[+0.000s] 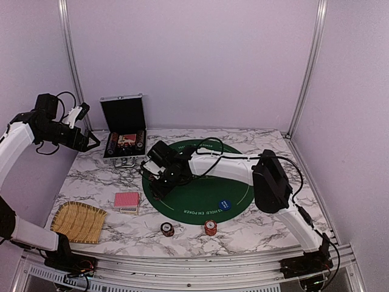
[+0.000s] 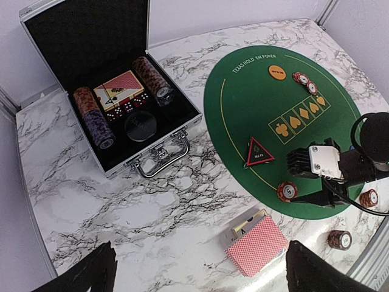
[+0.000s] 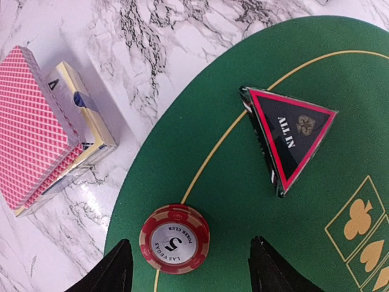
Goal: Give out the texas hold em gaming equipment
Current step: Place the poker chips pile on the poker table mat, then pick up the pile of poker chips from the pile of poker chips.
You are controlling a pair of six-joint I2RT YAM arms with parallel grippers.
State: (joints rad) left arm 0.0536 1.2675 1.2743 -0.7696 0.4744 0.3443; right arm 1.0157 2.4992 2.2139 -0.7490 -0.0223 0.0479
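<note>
My right gripper [image 1: 159, 184] is open and low over the left edge of the green poker mat [image 1: 200, 194]. A red "5" chip stack [image 3: 174, 238] stands on the mat between its fingertips [image 3: 115, 271], apart from both. My left gripper [image 1: 91, 141] is open and empty, held high near the open silver case [image 1: 124, 131]. A red-backed card deck [image 1: 126, 201] lies on the marble beside the mat and also shows in the left wrist view [image 2: 258, 245]. A blue dealer button [image 1: 225, 204] lies on the mat. A dark chip stack [image 1: 167, 229] and a red chip stack [image 1: 210, 227] stand near the front.
The case holds chip rolls [image 2: 91, 115] and a card pack [image 2: 118, 90]. A black "ALL IN" triangle [image 3: 292, 137] lies on the mat. An orange button [image 2: 277, 72] and loose chips [image 2: 302, 78] lie at the mat's far side. A straw tray [image 1: 79, 222] sits front left.
</note>
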